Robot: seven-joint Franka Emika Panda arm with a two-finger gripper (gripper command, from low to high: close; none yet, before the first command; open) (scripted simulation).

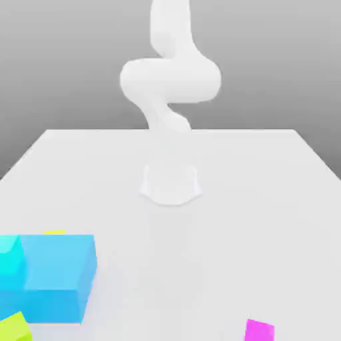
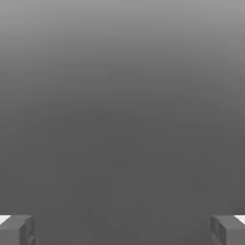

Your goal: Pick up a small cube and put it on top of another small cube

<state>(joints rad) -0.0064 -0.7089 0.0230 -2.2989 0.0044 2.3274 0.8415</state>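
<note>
Magenta cube [image 1: 259, 330] by the table [image 1: 266, 200] near edge, gripper [image 2: 122, 229] jaws wide apart

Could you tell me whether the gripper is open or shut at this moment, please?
Open. In the hand view the gripper has its two fingertips standing far apart at opposite edges, with nothing between them.
</note>
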